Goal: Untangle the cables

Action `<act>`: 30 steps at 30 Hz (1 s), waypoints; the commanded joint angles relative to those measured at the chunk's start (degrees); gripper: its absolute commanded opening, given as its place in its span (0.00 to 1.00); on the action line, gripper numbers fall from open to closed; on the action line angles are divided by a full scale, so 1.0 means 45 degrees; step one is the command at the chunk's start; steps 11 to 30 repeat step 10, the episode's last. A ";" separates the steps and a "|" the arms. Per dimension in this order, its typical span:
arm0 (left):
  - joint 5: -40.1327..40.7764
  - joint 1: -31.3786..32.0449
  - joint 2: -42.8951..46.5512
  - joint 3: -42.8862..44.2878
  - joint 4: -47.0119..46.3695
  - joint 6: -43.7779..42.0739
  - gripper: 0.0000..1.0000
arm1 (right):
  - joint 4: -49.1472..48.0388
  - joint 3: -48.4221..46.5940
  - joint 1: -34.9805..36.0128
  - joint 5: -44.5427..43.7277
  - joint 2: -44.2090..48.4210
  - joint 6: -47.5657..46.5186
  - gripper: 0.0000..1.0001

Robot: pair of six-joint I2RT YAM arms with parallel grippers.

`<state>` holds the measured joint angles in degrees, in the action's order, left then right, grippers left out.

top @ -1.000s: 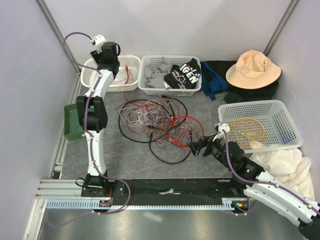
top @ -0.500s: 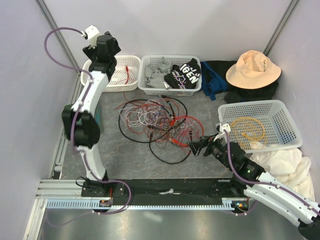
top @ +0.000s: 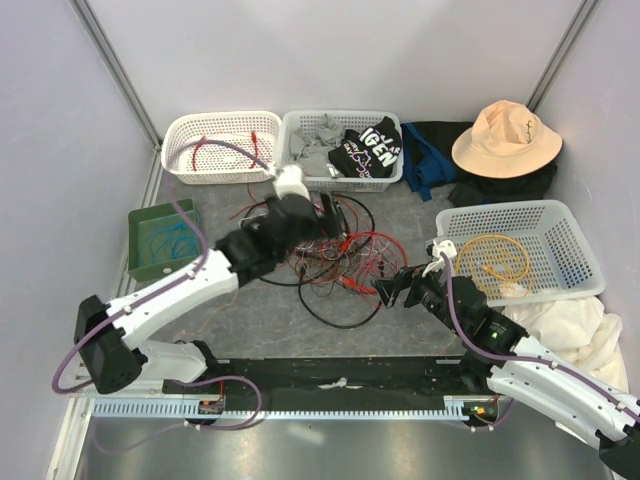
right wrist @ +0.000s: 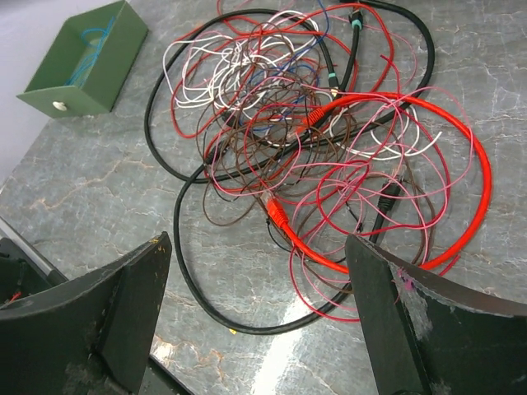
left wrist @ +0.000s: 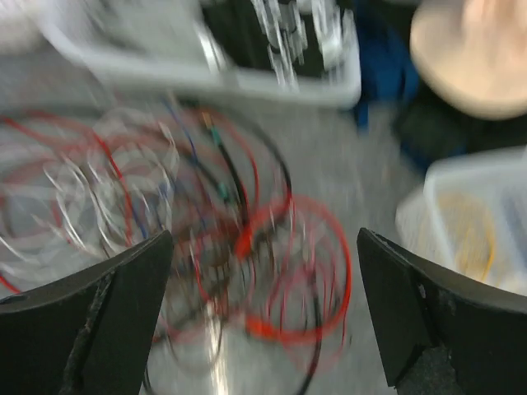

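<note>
The cables (top: 322,255) are lying in a loose tangle on the table (top: 250,312), just right of the green box (top: 160,240). The left gripper (left wrist: 259,247) is hanging over the tangle's far part, right of the box, with its jaws standing wide apart and gripping nothing; its wrist view is blurring. The right gripper (right wrist: 255,247) is sitting farther right of the box, past the tangle's near edge, also spread wide and holding nothing, facing back across the wires toward the box.

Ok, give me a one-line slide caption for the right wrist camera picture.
Open right gripper facing a tangle of cables on the grey table, green box at upper left.
</note>
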<state>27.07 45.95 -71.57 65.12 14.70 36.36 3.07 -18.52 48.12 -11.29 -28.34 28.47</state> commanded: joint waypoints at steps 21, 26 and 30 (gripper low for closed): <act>-0.1385 0.3206 0.0218 -0.2885 0.4274 0.3171 0.99 | -0.0409 -0.1352 0.0010 -0.0811 -0.1963 -0.0232 0.95; -0.1385 0.3206 0.0218 -0.2885 0.4274 0.3171 0.99 | -0.0409 -0.1352 0.0010 -0.0811 -0.1963 -0.0232 0.95; -0.1385 0.3206 0.0218 -0.2885 0.4274 0.3171 0.99 | -0.0409 -0.1352 0.0010 -0.0811 -0.1963 -0.0232 0.95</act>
